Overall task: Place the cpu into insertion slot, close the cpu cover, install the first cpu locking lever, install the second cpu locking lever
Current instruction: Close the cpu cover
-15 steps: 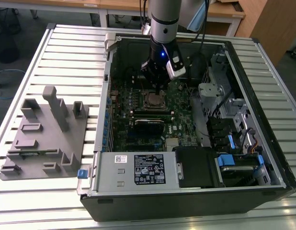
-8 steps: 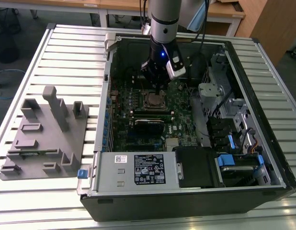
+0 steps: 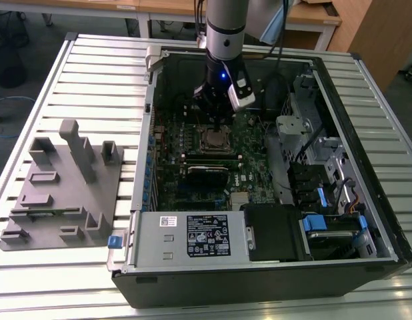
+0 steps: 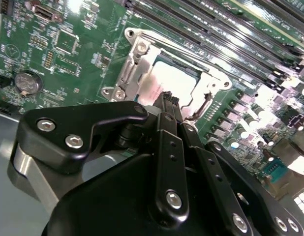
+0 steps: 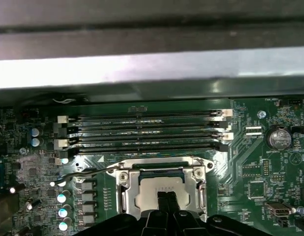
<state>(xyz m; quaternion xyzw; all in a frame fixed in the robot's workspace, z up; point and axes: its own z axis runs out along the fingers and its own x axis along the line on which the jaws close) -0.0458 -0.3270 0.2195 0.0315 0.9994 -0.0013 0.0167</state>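
Observation:
Inside the open computer case, the cpu (image 5: 159, 184) lies in the insertion slot (image 5: 157, 171), its dull silver top showing through the window of the cpu cover (image 5: 126, 191). The cover lies flat over the chip; its silvery frame (image 4: 128, 73) surrounds the cpu (image 4: 167, 78). My gripper (image 5: 166, 195) hovers just above the chip's near edge with its black fingers (image 4: 174, 105) pressed together and nothing between them. In the exterior view the gripper (image 3: 216, 125) hangs straight over the socket (image 3: 215, 140). A thin wire locking lever (image 5: 85, 172) sticks out to one side of the socket, and another bent lever end (image 4: 202, 104) sits by the fingers.
Long black memory slots (image 5: 142, 130) run along the socket's far side, and a coin battery (image 5: 278, 138) sits nearby. A black card (image 3: 207, 175) lies just in front of the socket. The power supply (image 3: 193, 235) and drive bays (image 3: 326, 200) crowd the case. A grey fixture block (image 3: 63, 187) stands on the exterior view's left.

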